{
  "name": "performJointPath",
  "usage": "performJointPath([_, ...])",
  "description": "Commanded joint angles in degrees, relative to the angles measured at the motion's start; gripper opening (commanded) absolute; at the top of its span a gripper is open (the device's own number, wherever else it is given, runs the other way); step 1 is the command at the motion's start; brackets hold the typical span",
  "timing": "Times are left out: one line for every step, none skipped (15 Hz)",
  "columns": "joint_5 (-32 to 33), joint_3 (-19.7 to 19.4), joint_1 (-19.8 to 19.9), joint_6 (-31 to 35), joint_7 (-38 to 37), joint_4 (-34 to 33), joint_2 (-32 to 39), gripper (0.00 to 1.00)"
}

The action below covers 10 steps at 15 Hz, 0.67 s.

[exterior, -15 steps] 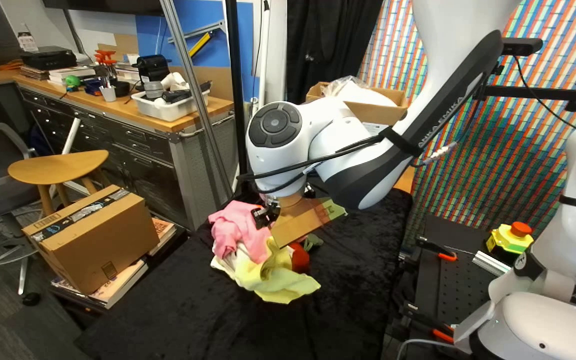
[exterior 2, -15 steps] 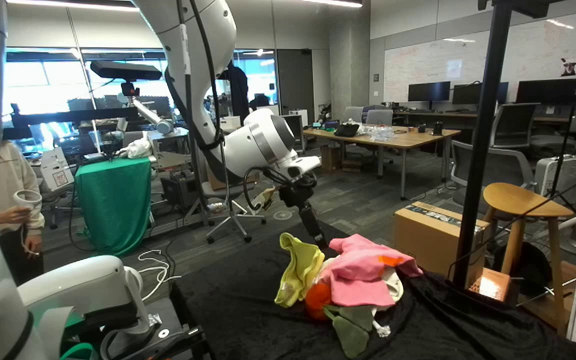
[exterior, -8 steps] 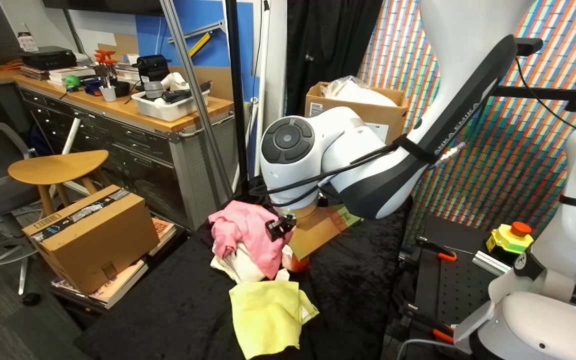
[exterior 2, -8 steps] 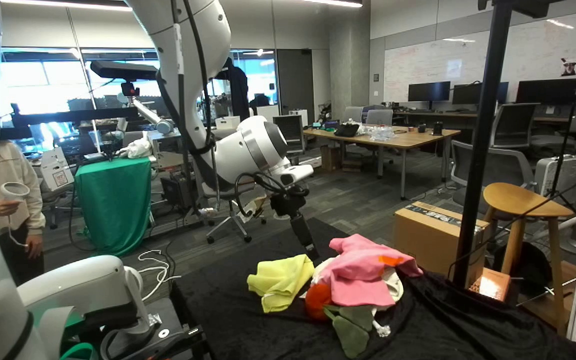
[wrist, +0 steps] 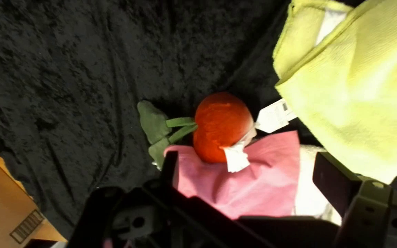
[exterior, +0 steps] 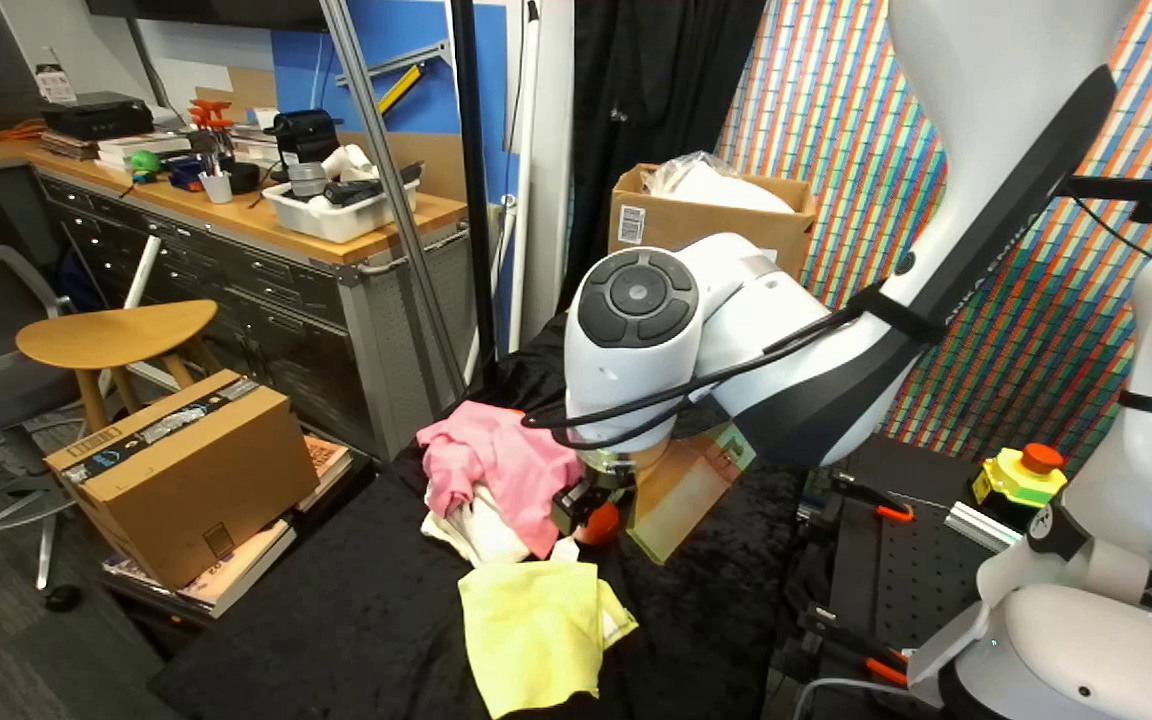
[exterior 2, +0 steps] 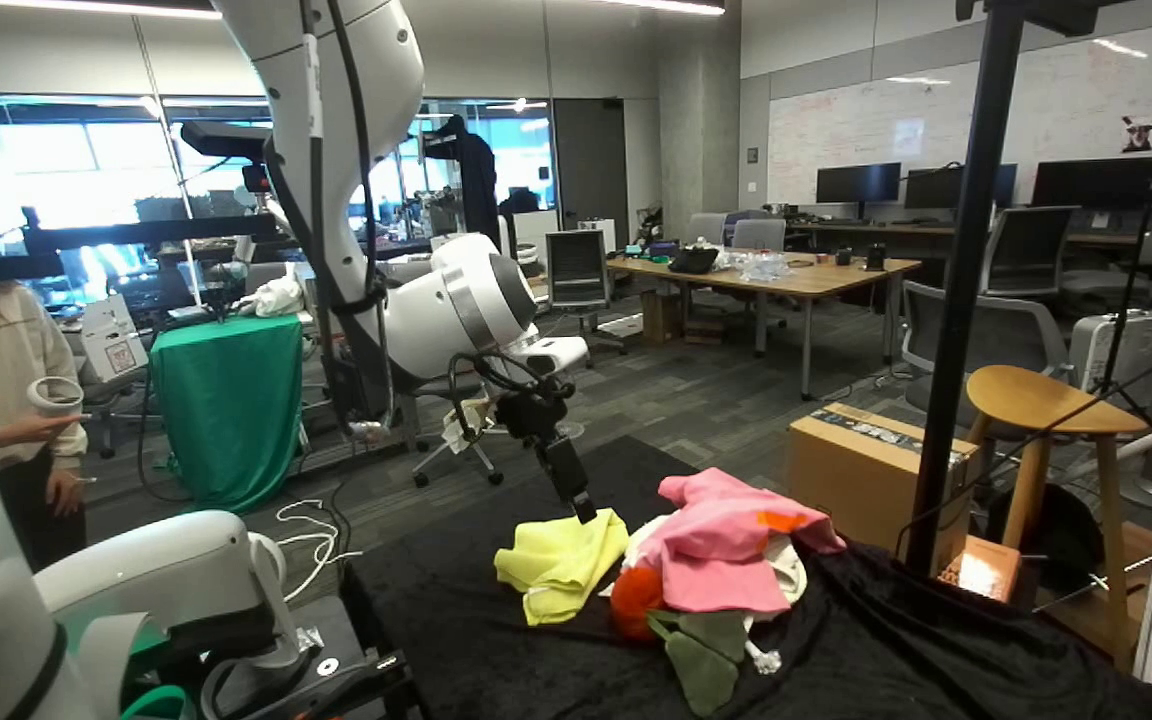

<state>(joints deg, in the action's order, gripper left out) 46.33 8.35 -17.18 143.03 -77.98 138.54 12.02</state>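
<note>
One yellow cloth (wrist: pixel 360 96), loosely folded, lay near one round, red toy (wrist: pixel 219 125) with green leaves (wrist: pixel 153 122); one rumpled pink cloth (exterior 2: pixel 711 540) lay against the toy. Above them, the gripper (wrist: pixel 252 175) had its jaws wide apart, holding nothing. Black, velvety fabric (wrist: pixel 67 69) spread beneath. In an exterior view, the room showed two boxes (exterior: pixel 191 495) and one stool (exterior: pixel 116 335).
</note>
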Motion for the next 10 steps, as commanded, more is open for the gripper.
performJointPath([-0.9,1.4,1.0,8.5,8.0,0.0,1.5,1.0])
performJointPath([-1.8,1.6,1.1,10.8,10.6,-0.7,2.8,1.0])
performJointPath([-2.8,1.7,1.1,12.7,13.2,-1.5,4.6,1.0])
performJointPath([-3.7,2.4,1.6,13.9,15.1,-1.7,5.5,1.0])
performJointPath([-5.1,3.0,2.4,16.5,18.4,-1.4,6.4,1.0])
performJointPath([-7.3,4.1,3.3,18.3,22.2,-1.0,7.0,1.0])
performJointPath([-10.9,6.6,5.2,17.6,27.3,-0.4,8.1,1.0])
performJointPath([-13.2,9.2,7.0,16.1,31.1,0.3,8.2,1.0])
performJointPath([-15.4,10.9,8.0,14.5,35.4,1.0,8.0,1.0])
performJointPath([-17.3,12.6,9.3,13.8,39.6,1.2,8.3,1.0])
